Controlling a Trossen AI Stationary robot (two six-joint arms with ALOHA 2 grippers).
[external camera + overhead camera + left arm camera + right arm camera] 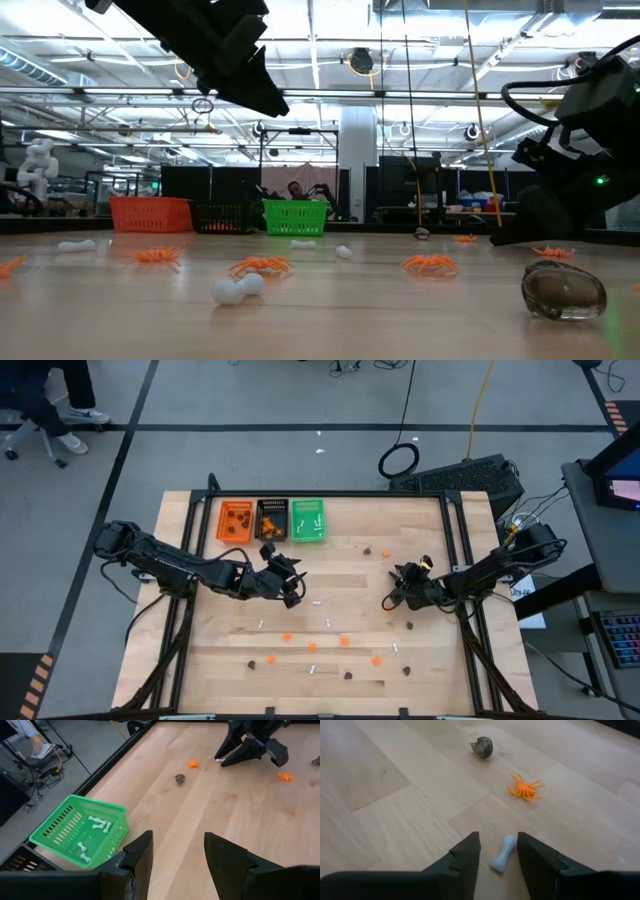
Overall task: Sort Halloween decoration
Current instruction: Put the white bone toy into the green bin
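My right gripper (pixel 499 851) is low over the wooden table (pixel 420 660), and its two fingers stand apart with a small white bone (pixel 503 853) lying between them on the wood; the fingers are on both sides of the bone, but I cannot tell if they touch it. Just ahead of these fingers lies an orange spider (pixel 524 788), and a little farther ahead a dark grey-brown skull (pixel 482 747). My left gripper (pixel 177 854) hovers above the table near the three small baskets, its fingers apart with nothing between them. The green basket (pixel 70 827) is just beside the left finger (pixel 140 855), a little tilted in my wrist view, and it holds several white bones (pixel 100 825). Beyond it, in the high view, stand the black basket (pixel 271 520) and the orange basket (pixel 236 521), both with small pieces inside. Well ahead of my left gripper I see a dark skull (pixel 180 779) and an orange spider (pixel 193 764) on the wood, and beyond them my right arm. More orange spiders (pixel 345 642), white bones (pixel 313 669) and dark skulls (pixel 348 675) are scattered on the table, on the near side of both grippers.
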